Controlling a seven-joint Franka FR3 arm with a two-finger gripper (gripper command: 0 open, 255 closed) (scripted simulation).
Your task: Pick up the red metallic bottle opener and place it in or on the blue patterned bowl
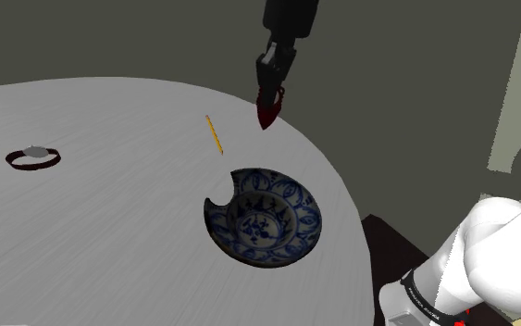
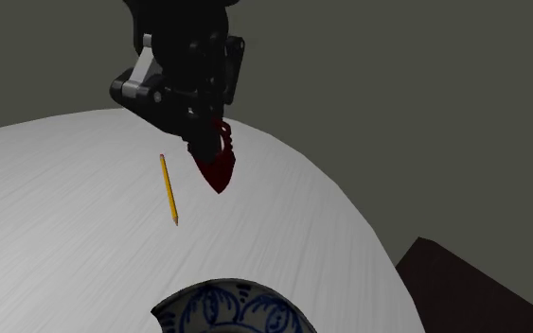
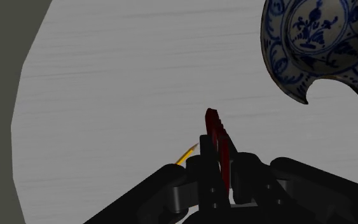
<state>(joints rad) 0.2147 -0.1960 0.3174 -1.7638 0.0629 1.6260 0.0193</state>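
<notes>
A dark red bottle opener (image 1: 269, 112) (image 2: 219, 166) (image 3: 216, 138) hangs above the round white table (image 1: 110, 204), its pointed end down. My black gripper (image 1: 272, 85) (image 2: 205, 132) (image 3: 220, 173) is shut on its upper end, and the two fingers clasp it in the wrist view. The blue-and-white patterned bowl (image 1: 266, 219) (image 2: 226, 310) (image 3: 323, 44) rests on the table near its edge, with a chipped notch in its rim. The opener hangs off to the side of the bowl, toward the far edge of the table in the shoulder view.
A yellow pencil (image 1: 214, 134) (image 2: 168, 188) (image 3: 186, 154) lies on the table to the left of the gripper. A dark ring-shaped thing (image 1: 34, 158) lies at the shoulder view's left. The table's curved edge (image 1: 346, 199) runs close by the bowl.
</notes>
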